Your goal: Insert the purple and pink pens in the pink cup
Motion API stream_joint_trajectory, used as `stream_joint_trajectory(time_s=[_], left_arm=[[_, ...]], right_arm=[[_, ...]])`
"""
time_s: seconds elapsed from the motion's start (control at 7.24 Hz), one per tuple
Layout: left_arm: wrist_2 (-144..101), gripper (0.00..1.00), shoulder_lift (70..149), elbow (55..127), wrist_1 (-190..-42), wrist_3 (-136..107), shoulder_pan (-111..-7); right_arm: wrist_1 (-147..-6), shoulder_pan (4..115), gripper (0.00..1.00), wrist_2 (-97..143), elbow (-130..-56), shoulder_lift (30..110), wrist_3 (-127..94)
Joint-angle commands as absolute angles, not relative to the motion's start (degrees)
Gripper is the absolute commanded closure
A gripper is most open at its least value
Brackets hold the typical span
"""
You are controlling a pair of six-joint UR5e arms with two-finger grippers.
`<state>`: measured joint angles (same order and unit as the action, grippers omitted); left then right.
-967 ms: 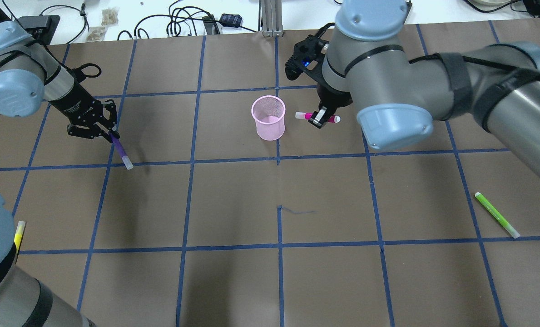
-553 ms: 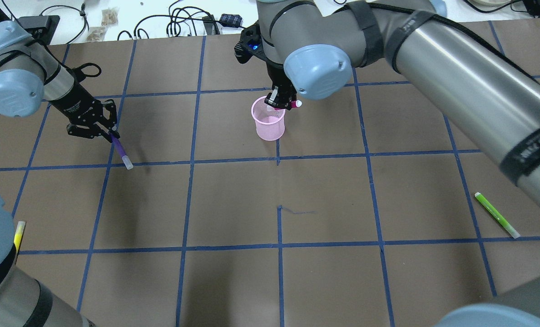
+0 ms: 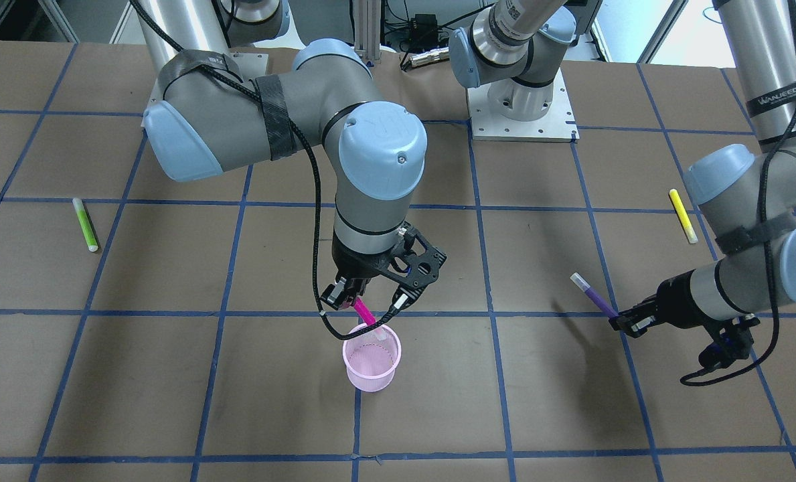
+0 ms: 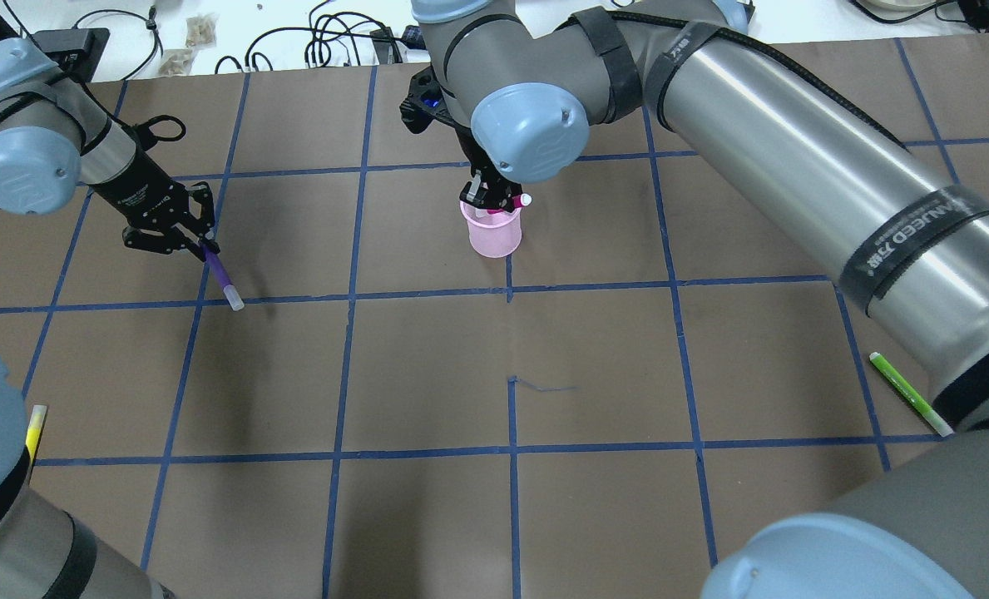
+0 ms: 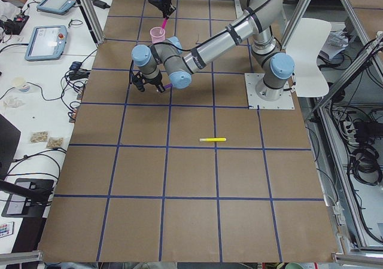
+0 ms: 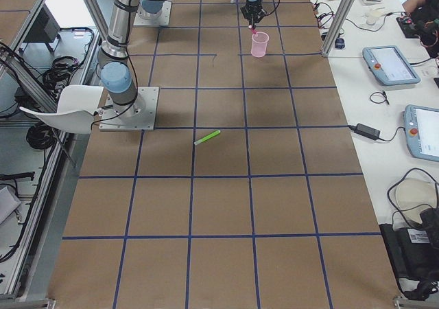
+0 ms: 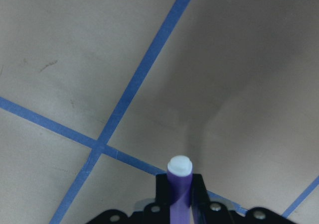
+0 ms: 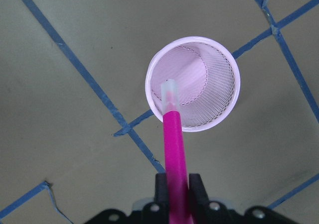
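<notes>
The pink mesh cup (image 4: 492, 234) stands upright near the table's middle back; it also shows in the front view (image 3: 369, 365) and the right wrist view (image 8: 209, 109). My right gripper (image 4: 491, 198) is shut on the pink pen (image 3: 365, 314) and holds it tilted over the cup, its white tip (image 8: 168, 92) above the cup's mouth. My left gripper (image 4: 199, 243) at the far left is shut on the purple pen (image 4: 220, 272), which also shows in the front view (image 3: 595, 295) and the left wrist view (image 7: 179, 189). It points down toward the table.
A green pen (image 4: 906, 389) lies at the right of the table. A yellow pen (image 3: 683, 215) lies near the left arm's base. The right arm's large forearm (image 4: 793, 166) spans the upper right. Cables lie beyond the table's far edge.
My right gripper has moved left with the pink pen, from beside the cup to over it, and the pen now tilts down into its mouth. The left arm has not moved.
</notes>
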<state>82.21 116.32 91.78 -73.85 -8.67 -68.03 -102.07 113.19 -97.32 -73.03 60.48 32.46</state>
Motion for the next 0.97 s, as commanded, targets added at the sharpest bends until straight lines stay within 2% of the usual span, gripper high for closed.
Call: stream_joint_trajectory(time_s=[0.0,0.14,0.28,0.55,0.83], left_arm=[[82.3,0.99,116.3,91.8,-73.9,-8.4,-68.0],[82.4,0.99,116.2,91.8,-73.9,-8.2,-68.0],[82.4,0.99,116.0,91.8,-73.9,-8.2,-68.2],[82.4,0.99,115.1,91.7,-73.9,-8.2,-69.8],[82.2,0.99,113.3,91.7,-73.9,-8.3,-70.5]], right_arm=[[-102.7,113.2,0.78,-98.0,-72.9,59.8,32.5],[-102.7,113.2,0.37,-97.9,-73.0,59.7,32.3],[-102.6,113.0,0.00,-97.8,-73.0,59.7,30.4],[-102.5,111.4,0.00,-97.5,-72.9,60.6,30.3],[-100.7,104.9,0.00,-97.4,-74.1,69.4,29.5]])
